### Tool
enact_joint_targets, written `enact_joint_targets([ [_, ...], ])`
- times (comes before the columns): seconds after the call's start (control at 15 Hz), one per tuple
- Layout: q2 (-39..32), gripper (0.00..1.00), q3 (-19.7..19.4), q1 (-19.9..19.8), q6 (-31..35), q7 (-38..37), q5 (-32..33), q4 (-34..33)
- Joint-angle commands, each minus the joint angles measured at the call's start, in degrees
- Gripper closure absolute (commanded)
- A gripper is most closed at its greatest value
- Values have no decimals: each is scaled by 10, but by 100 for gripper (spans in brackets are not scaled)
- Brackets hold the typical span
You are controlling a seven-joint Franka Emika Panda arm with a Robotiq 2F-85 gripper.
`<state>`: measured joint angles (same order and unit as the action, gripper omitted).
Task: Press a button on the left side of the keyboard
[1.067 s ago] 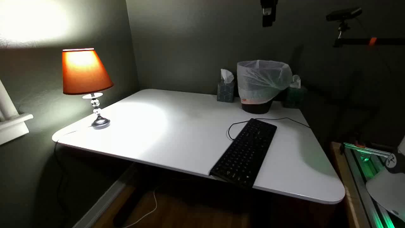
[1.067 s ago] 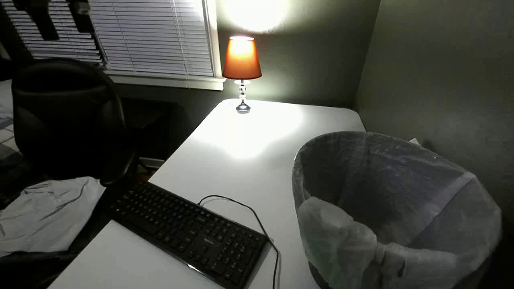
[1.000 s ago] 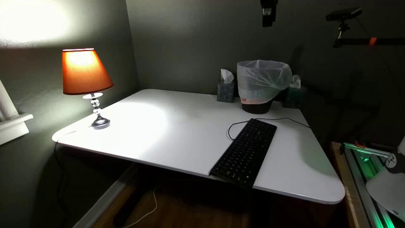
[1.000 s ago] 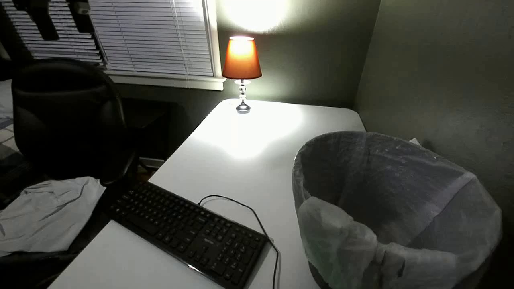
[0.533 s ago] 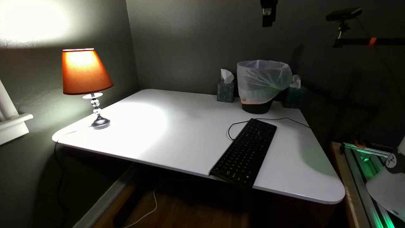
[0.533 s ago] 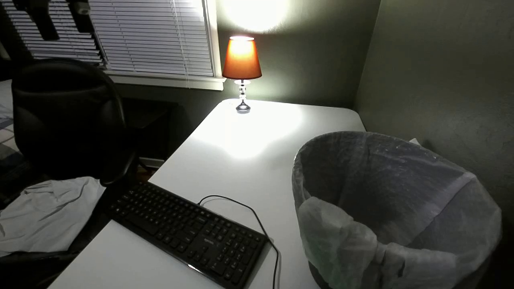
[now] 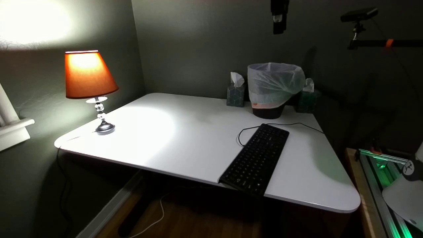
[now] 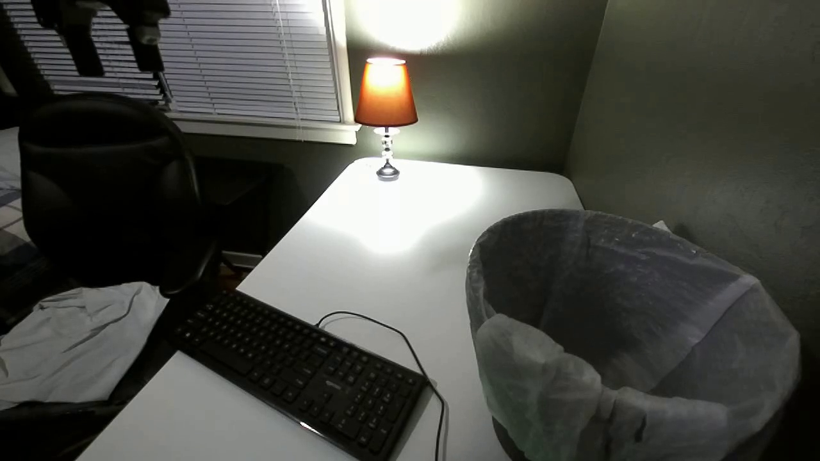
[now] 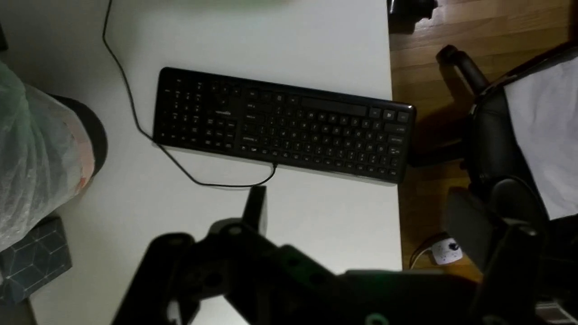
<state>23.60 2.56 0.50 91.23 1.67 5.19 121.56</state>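
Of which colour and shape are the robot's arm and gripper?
The arm, only partly visible, is white and rounded, with a dark section and a pale round emblem. The gripper is black, with two blocky fingers and a light grey patch.

A lit orange-shaded lamp [image 8: 385,97] brightens the grey wall [image 8: 487,89].

fingers [image 8: 147,56]: black, straight | arm shell [image 7: 401,200]: white, curved | dark band [image 7: 418,171]: round pale emblem [image 7: 408,167]
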Motion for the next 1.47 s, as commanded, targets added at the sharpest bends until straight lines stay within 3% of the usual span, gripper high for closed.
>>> enact_joint_targets([
  [0.0,-51,0,-33,11,6,56,-56,4],
  [0.27,-118,0,-36,12,10,99,-98,10],
  [0.8,-230,0,-20,15,45,112,-112,11],
  [1.4,-214,0,-19,13,37,102,-99,12],
])
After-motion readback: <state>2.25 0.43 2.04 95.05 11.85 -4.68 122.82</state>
